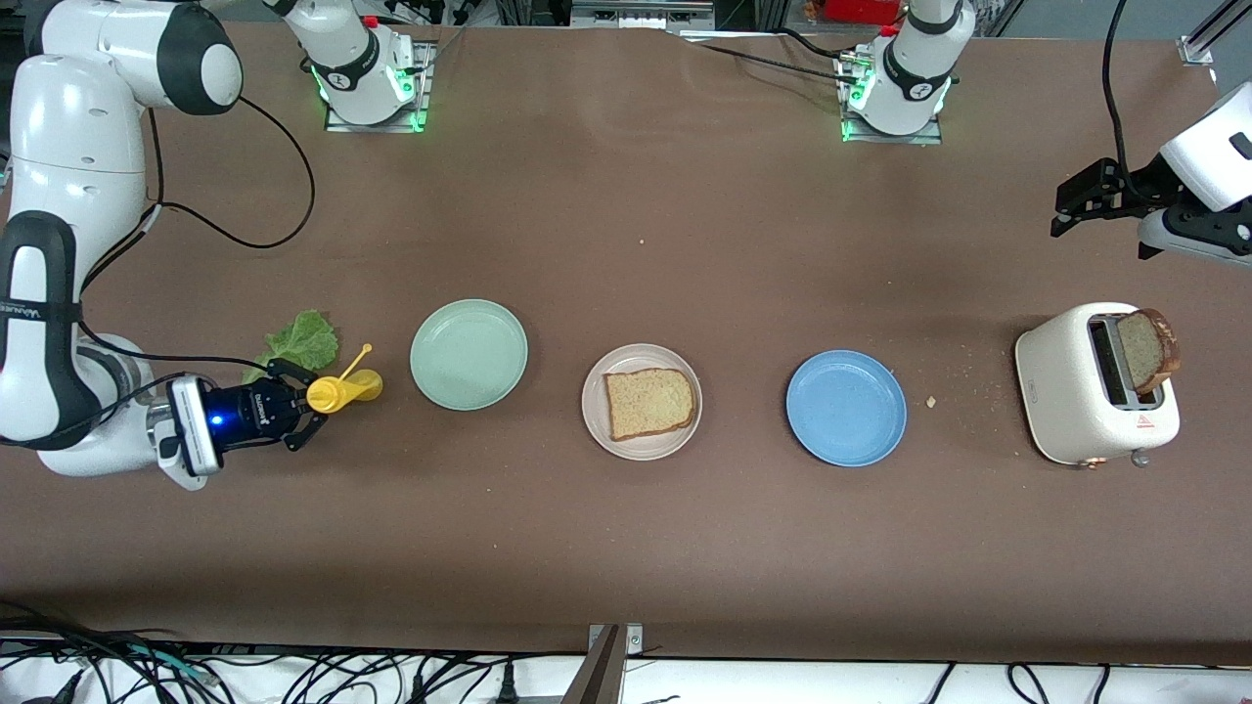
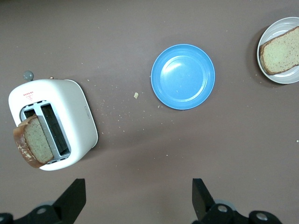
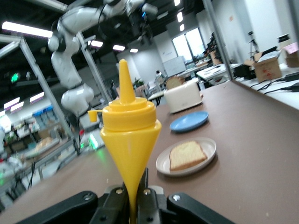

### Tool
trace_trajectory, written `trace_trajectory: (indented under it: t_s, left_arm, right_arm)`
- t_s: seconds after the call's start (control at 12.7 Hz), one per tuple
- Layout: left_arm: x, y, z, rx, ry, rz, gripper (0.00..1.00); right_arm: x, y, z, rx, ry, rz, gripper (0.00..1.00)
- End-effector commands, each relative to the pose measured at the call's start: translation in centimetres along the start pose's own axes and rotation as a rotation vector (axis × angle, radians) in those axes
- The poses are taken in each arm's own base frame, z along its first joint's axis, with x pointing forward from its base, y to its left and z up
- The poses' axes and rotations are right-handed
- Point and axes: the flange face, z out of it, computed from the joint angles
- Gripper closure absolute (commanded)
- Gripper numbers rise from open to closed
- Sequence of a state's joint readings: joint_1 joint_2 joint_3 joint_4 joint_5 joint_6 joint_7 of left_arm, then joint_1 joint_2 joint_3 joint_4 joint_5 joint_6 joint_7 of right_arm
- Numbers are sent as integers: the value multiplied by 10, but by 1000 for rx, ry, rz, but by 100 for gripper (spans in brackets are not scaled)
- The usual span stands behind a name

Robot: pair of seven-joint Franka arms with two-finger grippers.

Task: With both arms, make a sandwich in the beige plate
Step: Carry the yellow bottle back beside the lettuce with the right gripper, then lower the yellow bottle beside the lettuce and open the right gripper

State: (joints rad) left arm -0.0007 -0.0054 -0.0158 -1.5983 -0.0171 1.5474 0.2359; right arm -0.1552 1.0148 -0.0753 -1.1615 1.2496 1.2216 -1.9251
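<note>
Right gripper [image 1: 311,416] pinches a yellow bottle [image 1: 342,391]; left gripper [image 1: 1076,205] waits spread.

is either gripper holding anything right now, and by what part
The right gripper holds the yellow squeeze bottle by the middle of its body. The left gripper is open and holds nothing.

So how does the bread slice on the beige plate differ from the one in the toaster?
The slice on the beige plate lies flat; the slice in the toaster stands on edge, sticking out of a slot. The plated slice looks pale tan, the toaster slice darker and browner. Both are squarish with brown crusts, and neither gripper touches them.
</note>
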Motion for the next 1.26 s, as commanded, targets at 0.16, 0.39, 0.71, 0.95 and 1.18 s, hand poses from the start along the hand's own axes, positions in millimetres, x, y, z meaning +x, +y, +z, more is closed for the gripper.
trace_trajectory:
  t_s: [0.16,0.39,0.71,0.95,1.18]
  left_arm:
    - [-1,-1,-4,-5,6,-1,0]
    - [-1,-1,-3,-5,4,-1,0]
    - [-1,-1,-3,-5,4,-1,0]
    - [-1,-1,-3,-5,4,-1,0]
    - [-1,-1,-4,-6,3,-1,0]
  right_arm:
    - [-9,-22,-20,19,-124,-211,95]
    - [-36,-29,-15,30,-92,-298,95]
    - [-102,-32,-1,17,-52,-340,95]
    - [-121,-28,3,-5,-12,-334,94]
    - [-143,-31,12,-11,31,-297,94]
